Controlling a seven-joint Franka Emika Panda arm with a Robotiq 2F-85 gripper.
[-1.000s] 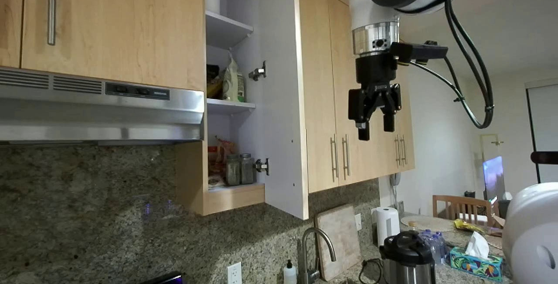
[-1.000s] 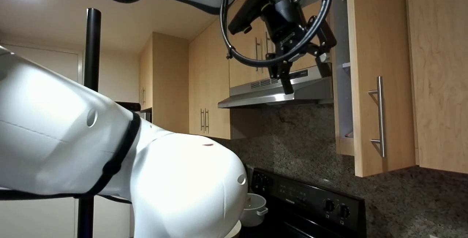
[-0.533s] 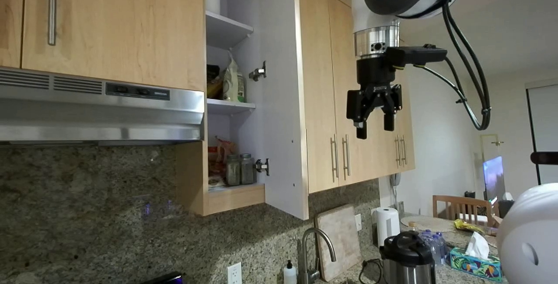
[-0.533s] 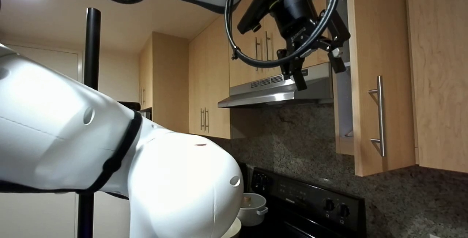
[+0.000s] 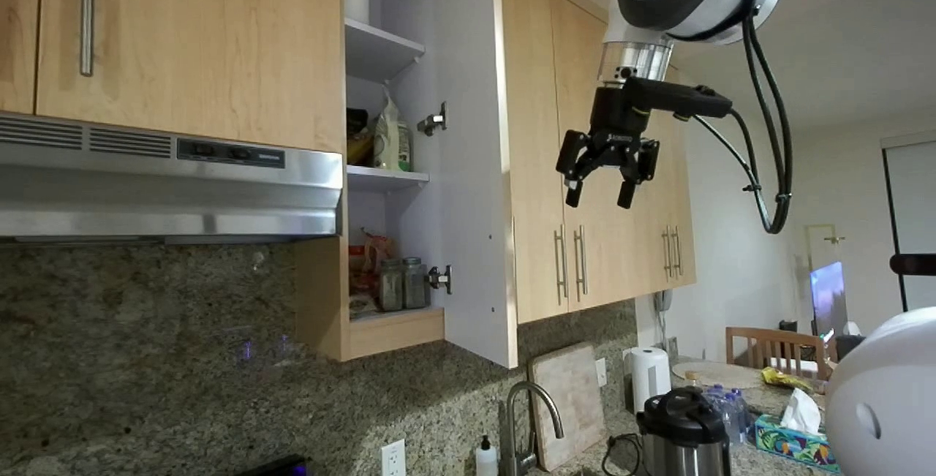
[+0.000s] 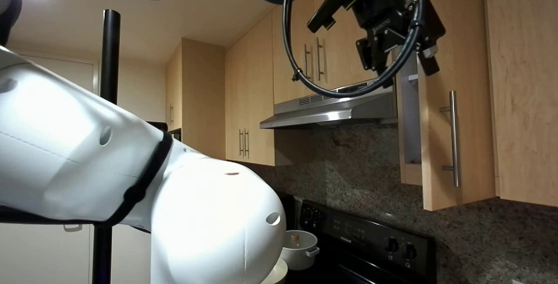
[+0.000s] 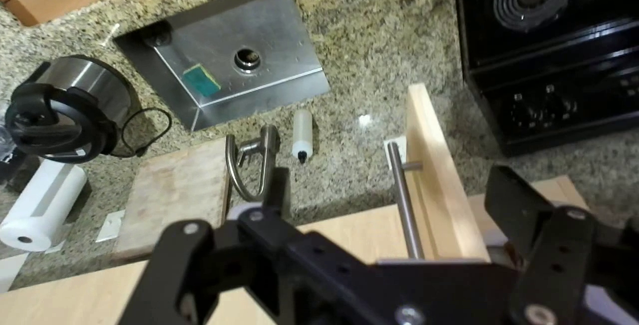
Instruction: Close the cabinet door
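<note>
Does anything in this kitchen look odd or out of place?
Only the cabinet door stands out: in both exterior views it is open, baring shelves, while the wood doors beside it are shut.

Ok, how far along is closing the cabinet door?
Done: nothing visible; the cabinet door stands open, shelves exposed. In progress: perhaps lining up; the open fingers appear either side of its edge in the wrist view, gripping nothing. Left: the whole swing shut.

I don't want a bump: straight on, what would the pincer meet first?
Probably the silver handle of the open cabinet door; the wrist view shows it within the span of the open pincer, though depth is unclear.
</note>
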